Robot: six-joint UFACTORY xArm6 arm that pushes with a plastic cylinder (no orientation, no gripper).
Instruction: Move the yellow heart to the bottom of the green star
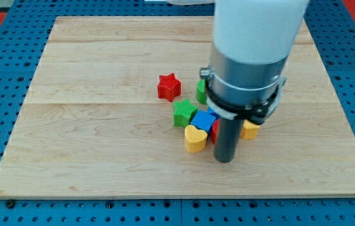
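Note:
The yellow heart point(195, 139) lies near the board's middle, toward the view's bottom. The green star point(184, 113) sits just above and left of it, almost touching. My tip point(225, 161) stands on the board right of the yellow heart and a little below it, with a small gap between them. A blue block point(203, 120) sits just above the heart and a little right. A bit of a red block point(214, 130) shows beside the rod.
A red star point(169, 86) lies above left of the cluster. A second green block point(201, 91) is partly hidden by the arm. A yellow block point(250, 130) shows right of the rod. The wide arm body point(252, 56) covers the board's upper right.

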